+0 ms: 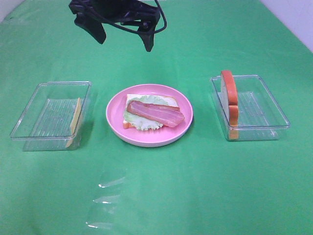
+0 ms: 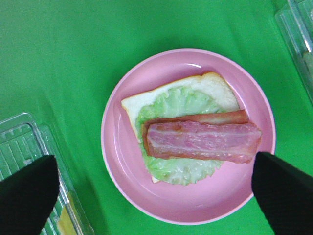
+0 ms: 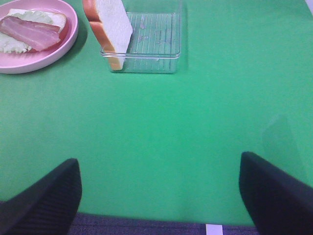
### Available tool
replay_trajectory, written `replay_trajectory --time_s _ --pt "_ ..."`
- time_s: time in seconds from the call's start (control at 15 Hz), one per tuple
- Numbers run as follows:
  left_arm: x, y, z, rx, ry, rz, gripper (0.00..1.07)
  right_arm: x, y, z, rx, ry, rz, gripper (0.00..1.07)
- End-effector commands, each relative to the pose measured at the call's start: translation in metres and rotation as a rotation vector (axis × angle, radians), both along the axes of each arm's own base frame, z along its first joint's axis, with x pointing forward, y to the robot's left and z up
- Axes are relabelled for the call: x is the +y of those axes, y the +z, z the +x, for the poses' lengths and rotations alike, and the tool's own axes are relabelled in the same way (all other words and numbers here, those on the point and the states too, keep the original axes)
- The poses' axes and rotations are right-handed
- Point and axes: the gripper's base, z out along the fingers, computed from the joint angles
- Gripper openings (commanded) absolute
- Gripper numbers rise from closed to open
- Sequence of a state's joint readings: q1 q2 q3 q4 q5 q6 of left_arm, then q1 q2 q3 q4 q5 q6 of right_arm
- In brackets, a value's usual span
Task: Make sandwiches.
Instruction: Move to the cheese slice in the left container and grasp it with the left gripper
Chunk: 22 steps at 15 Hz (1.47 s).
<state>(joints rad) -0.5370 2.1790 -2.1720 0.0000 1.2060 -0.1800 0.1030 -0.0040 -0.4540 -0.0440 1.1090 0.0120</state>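
Note:
The sandwich [image 1: 155, 113] lies open on a pink plate [image 1: 151, 139]: one white bread slice [image 2: 215, 88], pale green lettuce [image 2: 181, 103] and a reddish bacon strip [image 2: 203, 142] on top. My left gripper [image 1: 124, 39] hangs open high above and behind the plate, holding nothing. In the left wrist view the left gripper [image 2: 152, 157] spans the plate [image 2: 132, 181]. My right gripper [image 3: 157, 159] is open and empty over bare green cloth, well short of the plate [image 3: 29, 61]. It does not show in the high view.
A clear tray [image 1: 49, 115] on the left holds a yellow cheese slice [image 1: 75, 115] leaning on its wall. A clear tray [image 1: 257, 110] on the right holds an upright bread slice [image 1: 229, 98], the bread slice [image 3: 113, 24] also showing in the right wrist view. Glints of clear plastic [image 1: 105, 200] lie near the front.

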Motion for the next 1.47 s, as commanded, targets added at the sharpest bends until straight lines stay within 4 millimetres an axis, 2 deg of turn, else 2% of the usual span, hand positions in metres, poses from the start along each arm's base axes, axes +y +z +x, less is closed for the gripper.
replay_trajectory --time_s 0.07,0.33,0.47,0.53,0.67,0.87,0.93,1.2,1.33,1.47 --pt "0.007 0.017 -0.015 0.066 0.005 0.019 1.02 0.0 0.001 -0.004 -0.037 0.0 0.003 0.84" --pt "0.018 0.064 -0.035 -0.016 0.024 -0.045 1.01 0.0 0.001 -0.004 -0.037 0.0 0.003 0.84" --pt "0.027 0.075 -0.046 -0.028 0.046 -0.038 1.01 0.0 0.001 -0.004 -0.037 0.0 0.003 0.84" --pt "0.033 0.072 -0.051 -0.014 0.072 -0.009 1.01 0.0 0.001 -0.004 -0.037 0.0 0.003 0.84" --pt "0.042 0.05 -0.059 0.053 0.119 0.062 1.01 0.0 0.001 -0.004 -0.037 0.0 0.003 0.84" --pt "0.045 0.024 -0.064 0.142 0.21 0.088 1.01 0.0 0.001 -0.004 -0.037 0.0 0.003 0.84" --pt "0.057 0.007 -0.062 0.198 0.273 0.111 1.01 0.0 0.001 -0.004 -0.037 0.0 0.003 0.84" --pt "0.091 -0.027 -0.055 0.316 0.382 0.129 1.01 0.0 0.001 -0.004 -0.037 0.0 0.003 0.84" --pt "0.089 -0.031 -0.046 0.258 0.381 0.088 1.01 0.0 0.001 -0.004 -0.037 0.0 0.003 0.84" --pt "0.086 -0.046 -0.04 0.28 0.389 0.092 1.01 0.0 0.001 -0.004 -0.037 0.0 0.003 0.84"
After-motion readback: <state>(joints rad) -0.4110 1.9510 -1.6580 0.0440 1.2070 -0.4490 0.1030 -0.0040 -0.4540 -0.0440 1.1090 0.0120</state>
